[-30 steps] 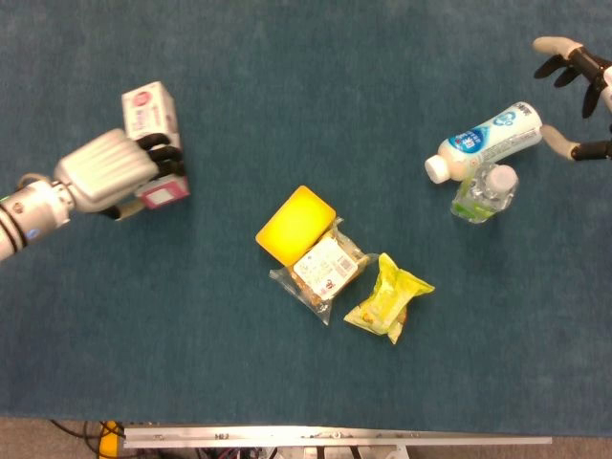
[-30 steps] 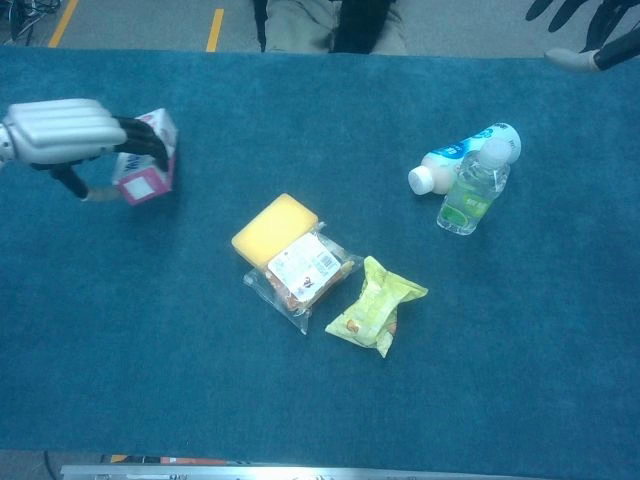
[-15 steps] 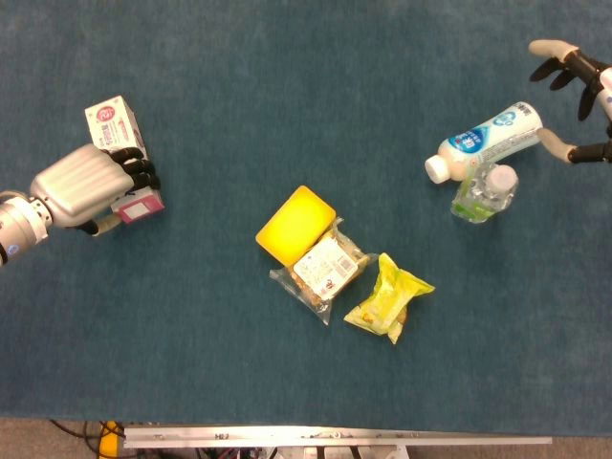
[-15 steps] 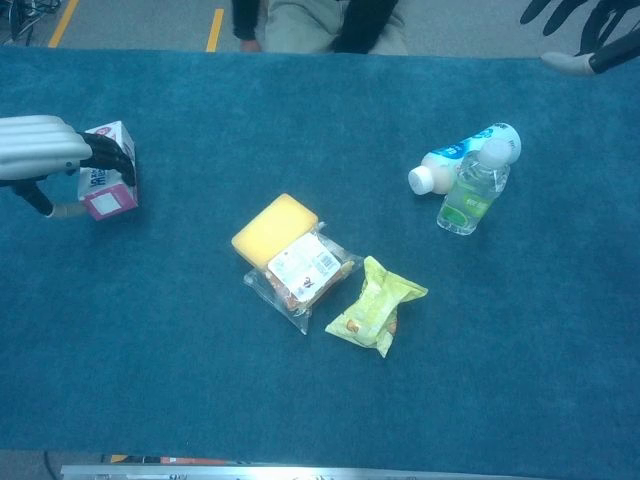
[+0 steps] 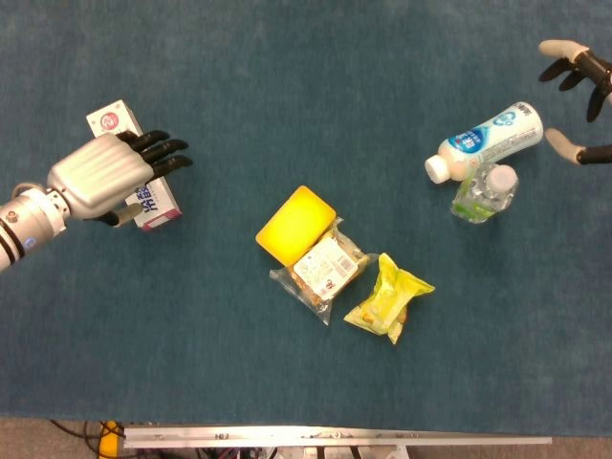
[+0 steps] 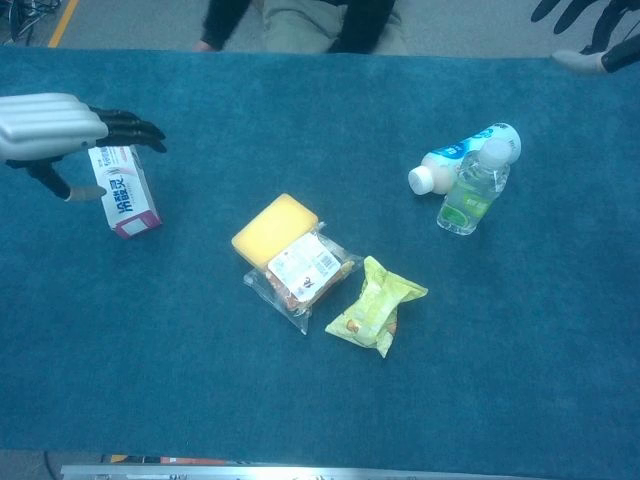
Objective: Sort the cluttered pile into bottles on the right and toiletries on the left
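Note:
A white and pink toiletry box (image 5: pixel 153 199) (image 6: pixel 126 192) lies flat on the blue cloth at the far left. My left hand (image 5: pixel 103 174) (image 6: pixel 62 128) hovers over it with fingers stretched out, holding nothing. At the right, a white bottle with a blue label (image 5: pixel 486 140) (image 6: pixel 463 153) lies behind a small clear bottle with a green label (image 5: pixel 484 192) (image 6: pixel 470 190). My right hand (image 5: pixel 579 91) (image 6: pixel 590 30) is spread open beyond them at the far right edge. A yellow soap bar (image 5: pixel 295 224) (image 6: pixel 274 229) lies in the middle.
A clear packet of snacks (image 5: pixel 320 268) (image 6: pixel 301 269) lies against the yellow bar, and a yellow-green snack bag (image 5: pixel 389 298) (image 6: pixel 376 306) lies to its right. A person stands past the table's far edge (image 6: pixel 300 20). A metal rail (image 5: pixel 335 438) runs along the near edge.
My left hand carried the box leftward, let it go and spread its fingers; the box now lies flat. The right hand drifted slightly.

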You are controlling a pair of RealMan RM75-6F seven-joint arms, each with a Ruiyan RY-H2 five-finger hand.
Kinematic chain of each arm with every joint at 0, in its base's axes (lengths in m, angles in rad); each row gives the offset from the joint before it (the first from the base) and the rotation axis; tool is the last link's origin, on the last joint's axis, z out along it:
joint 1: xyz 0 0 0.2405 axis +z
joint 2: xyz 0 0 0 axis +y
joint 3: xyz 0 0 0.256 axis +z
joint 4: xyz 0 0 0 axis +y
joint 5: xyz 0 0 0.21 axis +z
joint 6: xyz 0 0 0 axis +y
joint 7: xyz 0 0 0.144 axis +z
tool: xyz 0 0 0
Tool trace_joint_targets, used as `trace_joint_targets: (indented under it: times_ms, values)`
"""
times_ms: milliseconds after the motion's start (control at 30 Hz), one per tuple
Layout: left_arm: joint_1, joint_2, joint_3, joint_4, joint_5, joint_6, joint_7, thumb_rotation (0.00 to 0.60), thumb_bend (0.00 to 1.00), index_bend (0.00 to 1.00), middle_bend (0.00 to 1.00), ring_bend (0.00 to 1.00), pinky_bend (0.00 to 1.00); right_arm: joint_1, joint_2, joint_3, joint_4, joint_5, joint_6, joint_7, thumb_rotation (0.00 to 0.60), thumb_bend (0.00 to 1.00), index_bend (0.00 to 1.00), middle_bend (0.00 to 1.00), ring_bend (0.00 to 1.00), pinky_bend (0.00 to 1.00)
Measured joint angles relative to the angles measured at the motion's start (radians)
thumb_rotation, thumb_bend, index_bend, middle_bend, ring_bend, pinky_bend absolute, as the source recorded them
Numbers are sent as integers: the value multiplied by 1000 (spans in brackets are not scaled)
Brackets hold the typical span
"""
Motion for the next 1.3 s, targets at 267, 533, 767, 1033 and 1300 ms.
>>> trace_joint_targets:
  times_ms: [267, 533, 767, 1033, 1300]
  values:
    - [-30, -5, -32, -83, 4, -48, 55, 600, 407, 93, 52, 65, 243, 1, -4, -5, 4, -12, -2, 11, 600, 276, 162, 337, 346, 553]
    - [-73, -57, -66, -157, 12, -122, 136, 600, 378, 78, 40, 60, 228, -4, -1, -10, 11, -22, 2, 27, 600, 277, 162, 337, 346, 553]
    - [-112, -138, -90, -136, 39, -138, 117, 600, 379, 77, 31, 52, 216, -4, 1, -13, 12, -28, 4, 35, 600, 276, 162, 337, 347, 553]
    - [-162, -221, -103, -77, 44, -199, 105, 600, 378, 86, 30, 50, 215, -9, 5, -16, 20, -25, 5, 44, 600, 276, 162, 337, 347, 553]
    - [-192, -290, -117, -1, 17, -235, 88, 600, 378, 88, 30, 49, 215, -14, 12, -16, 23, -22, 7, 47, 600, 276, 162, 337, 347, 553]
